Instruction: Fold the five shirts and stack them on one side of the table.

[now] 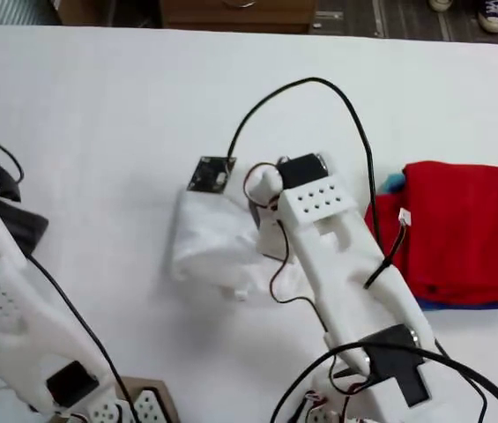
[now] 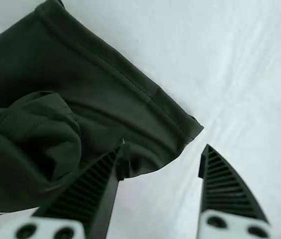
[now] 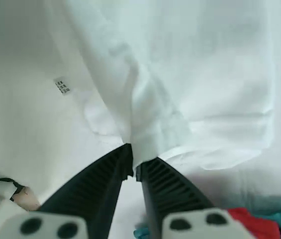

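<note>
Thin, crumpled white shirt (image 3: 190, 74): right end effector (image 3: 134, 162) pinches its folded edge. By the dark shirt (image 2: 55, 94), hem stitched, left end effector (image 2: 162, 159) gapes wide.

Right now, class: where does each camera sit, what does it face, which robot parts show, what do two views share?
High: overhead, looking down at white table; both arms show.
Left wrist: on arm, faces dark green cloth shirt; open left gripper.
Right wrist: on arm, faces crumpled white cloth shirt; right gripper shut on it.
Shared: that white shirt, high and right wrist.
</note>
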`<state>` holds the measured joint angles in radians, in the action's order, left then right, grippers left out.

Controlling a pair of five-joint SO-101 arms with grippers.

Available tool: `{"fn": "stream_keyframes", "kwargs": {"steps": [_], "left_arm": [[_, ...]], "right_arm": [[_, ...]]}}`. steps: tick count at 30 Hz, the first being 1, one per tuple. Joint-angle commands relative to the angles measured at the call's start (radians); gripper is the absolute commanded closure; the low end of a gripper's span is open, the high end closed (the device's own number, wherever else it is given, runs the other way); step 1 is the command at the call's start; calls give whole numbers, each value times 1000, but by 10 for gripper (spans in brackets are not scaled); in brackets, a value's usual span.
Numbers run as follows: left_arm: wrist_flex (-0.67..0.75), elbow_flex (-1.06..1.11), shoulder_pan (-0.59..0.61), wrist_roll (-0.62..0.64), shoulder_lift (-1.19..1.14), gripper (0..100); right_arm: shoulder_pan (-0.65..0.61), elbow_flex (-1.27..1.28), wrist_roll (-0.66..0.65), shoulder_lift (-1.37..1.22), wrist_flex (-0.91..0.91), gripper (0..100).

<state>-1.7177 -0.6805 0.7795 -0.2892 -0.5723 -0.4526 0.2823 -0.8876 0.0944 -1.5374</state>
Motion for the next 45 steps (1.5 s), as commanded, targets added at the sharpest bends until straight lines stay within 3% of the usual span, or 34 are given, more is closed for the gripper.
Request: {"fn": "stream_keyframes", "kwargs": {"steps": [1, 12, 20, 26, 31, 35, 39, 45], "left_arm": [[12, -45, -14, -3, 9, 751], [12, -77, -14, -3, 3, 751], [5, -128, -14, -2, 2, 751], [5, -125, -14, -2, 2, 751], [5, -127, -14, -2, 2, 751], [3, -127, -14, -2, 2, 751], [3, -124, -11, -3, 3, 751], [3, -128, -11, -3, 2, 751]], "right_arm": [[4, -18, 5, 53, -21, 978], [12, 143, 6, 64, -58, 972], [13, 143, -2, 213, -41, 724], [21, 80, 9, 334, -8, 734], [19, 100, 181, 197, 274, 735], [13, 69, 226, -30, 426, 741], [15, -21, 222, -202, 366, 744], [13, -112, 158, -213, 173, 744]]}}
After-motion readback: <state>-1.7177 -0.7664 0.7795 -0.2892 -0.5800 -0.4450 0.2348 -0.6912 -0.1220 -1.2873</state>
